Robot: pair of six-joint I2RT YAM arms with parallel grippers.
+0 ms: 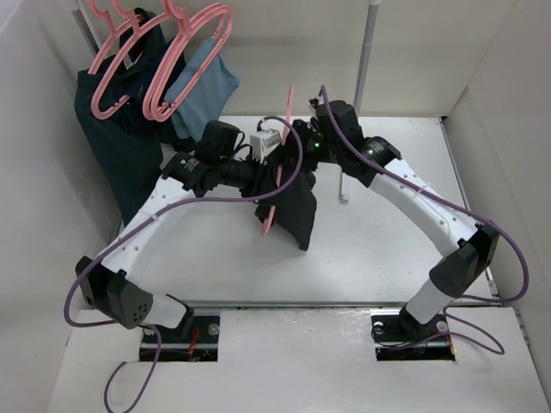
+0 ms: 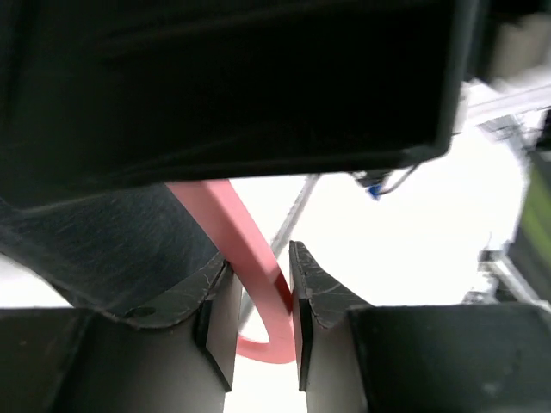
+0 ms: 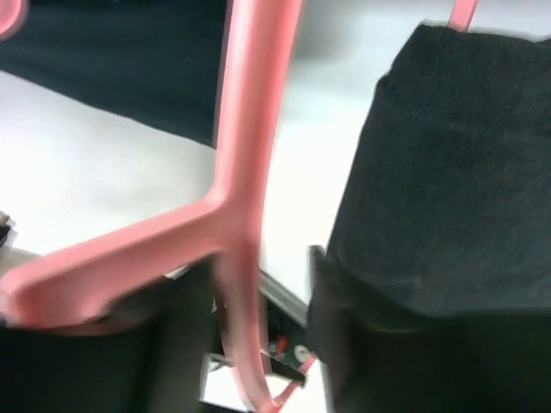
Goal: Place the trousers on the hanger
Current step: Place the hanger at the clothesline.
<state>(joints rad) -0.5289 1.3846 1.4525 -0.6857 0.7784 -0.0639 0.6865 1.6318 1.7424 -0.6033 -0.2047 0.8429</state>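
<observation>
The pink hanger point(image 1: 289, 103) stands edge-on above the middle of the table, with the black trousers point(image 1: 297, 211) draped over it and hanging down. My left gripper point(image 1: 274, 172) meets it from the left. In the left wrist view my gripper point(image 2: 259, 258) has a curved pink part of the hanger point(image 2: 228, 211) between its fingers, against the right finger, with trouser fabric point(image 2: 112, 241) at the left. My right gripper point(image 1: 301, 151) is at the hanger from the right. In the right wrist view my gripper point(image 3: 258, 262) is open around the hanger bar point(image 3: 245, 112), with the trousers point(image 3: 448, 172) over the right finger.
At the back left, several pink hangers point(image 1: 185, 60) hang on a rail with a dark teal garment point(image 1: 120, 146) and a light blue garment point(image 1: 202, 86). A white pole point(image 1: 366, 52) stands at the back. White walls enclose the table on both sides.
</observation>
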